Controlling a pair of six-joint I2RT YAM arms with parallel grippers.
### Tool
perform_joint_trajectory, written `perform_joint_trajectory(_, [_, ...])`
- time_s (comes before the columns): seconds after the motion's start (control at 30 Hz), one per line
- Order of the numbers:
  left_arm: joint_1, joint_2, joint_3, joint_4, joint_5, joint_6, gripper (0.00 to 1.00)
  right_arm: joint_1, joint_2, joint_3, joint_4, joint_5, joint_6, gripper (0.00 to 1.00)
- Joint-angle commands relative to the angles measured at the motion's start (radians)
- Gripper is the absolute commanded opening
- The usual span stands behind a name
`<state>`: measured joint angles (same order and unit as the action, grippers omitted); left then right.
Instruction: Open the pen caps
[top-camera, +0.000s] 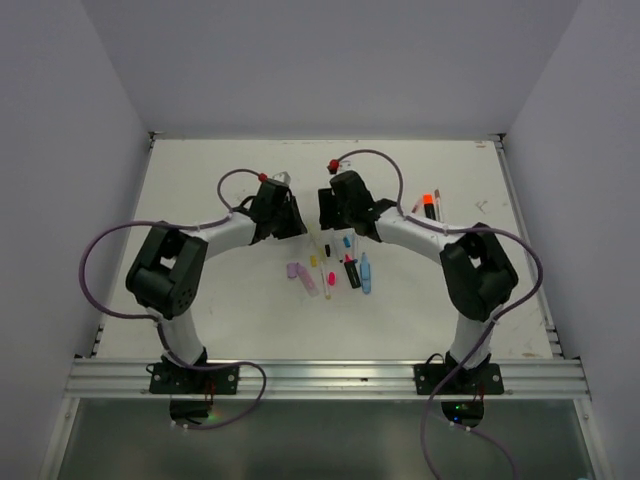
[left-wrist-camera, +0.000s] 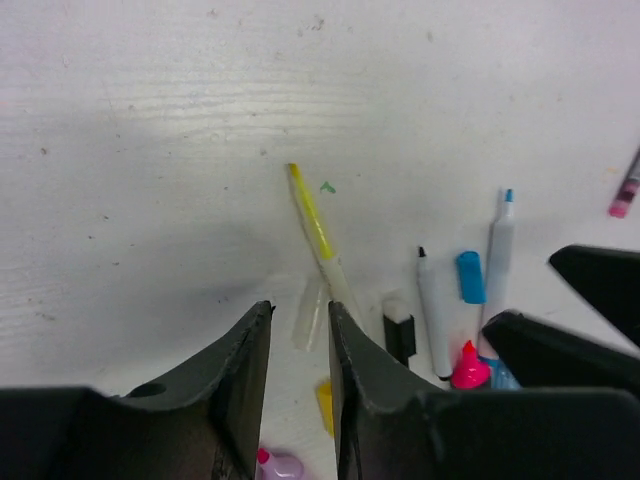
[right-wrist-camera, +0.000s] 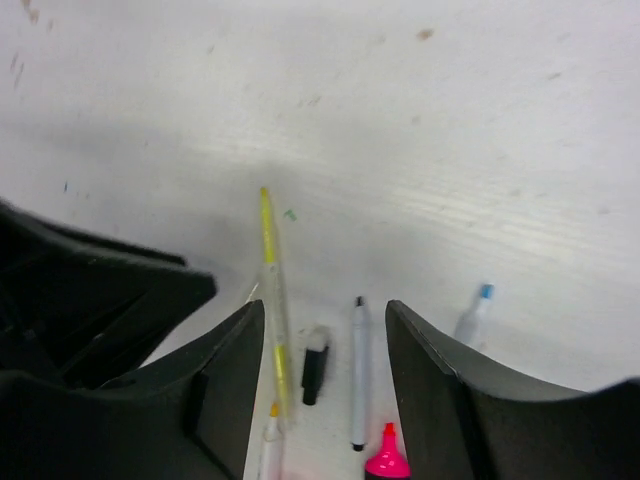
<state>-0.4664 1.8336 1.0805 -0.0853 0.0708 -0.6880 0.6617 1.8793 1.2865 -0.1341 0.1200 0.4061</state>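
bases: both arms are bolted to the metal rail (top-camera: 320, 378) at your near edge of the white table (top-camera: 200, 200). Each bends in over the middle.
pen cluster: flat on the table between the arms, just nearer to you than the two grippers.
lilac highlighter (top-camera: 297, 271): left end of the cluster.
pink highlighter (left-wrist-camera: 468, 368): black barrel, pink tip bare and pointing away from the bases.
pen caps (top-camera: 347, 241): the ones you can see are loose on the table inside the cluster.
blue cap (left-wrist-camera: 469, 277): between the white pen (left-wrist-camera: 432, 315) and the pale blue pen (left-wrist-camera: 498, 260), touching neither.
yellow cap (left-wrist-camera: 325, 405): partly hidden under the left fingers (left-wrist-camera: 250, 380).
clear cap (left-wrist-camera: 310, 315): beside the middle of the yellow pen (left-wrist-camera: 312, 215).
black stub (right-wrist-camera: 315, 365): short, white at one end, between the yellow pen and the white pen. You can't tell whether it is a cap or a marker.
tips: the yellow pen, the white pen (black nib) and the pale blue pen (blue nib) are all bare and point away from you.
left gripper (left-wrist-camera: 298, 312): hovers over the clear cap. Jaws are parted by a narrow slot with nothing between them.
right gripper (right-wrist-camera: 325, 312): close beside the left one, over the black stub and the white pen. Jaws are wide and empty.
orange highlighter (top-camera: 430, 205): far right, well apart from the cluster, with a thin pen just beside it.
writing: any print on the barrels is too small to read.
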Motion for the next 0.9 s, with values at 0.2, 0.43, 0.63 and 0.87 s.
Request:
perform_joint_trajectory(0.2, [0.021, -0.357, -0.082, -0.008, -0.048, 0.027, 0.52, -0.247, -0.158, -0.067, -0.179, 0.302, 0.022, 0.63])
perform_joint_trajectory(0.43, [0.026, -0.542, -0.140, -0.056, -0.066, 0.076, 0.92, -0.378, -0.089, -0.053, -0.220, 0.264, 0.057, 0.66])
perform_joint_trajectory(0.63, [0.026, -0.669, -0.203, -0.106, -0.106, 0.114, 1.00, -0.413, -0.006, -0.021, -0.208, 0.219, 0.074, 0.62])
perform_joint_trajectory(0.87, [0.028, -0.810, -0.286, -0.131, -0.138, 0.159, 1.00, -0.447, 0.063, -0.006, -0.188, 0.173, 0.094, 0.51])
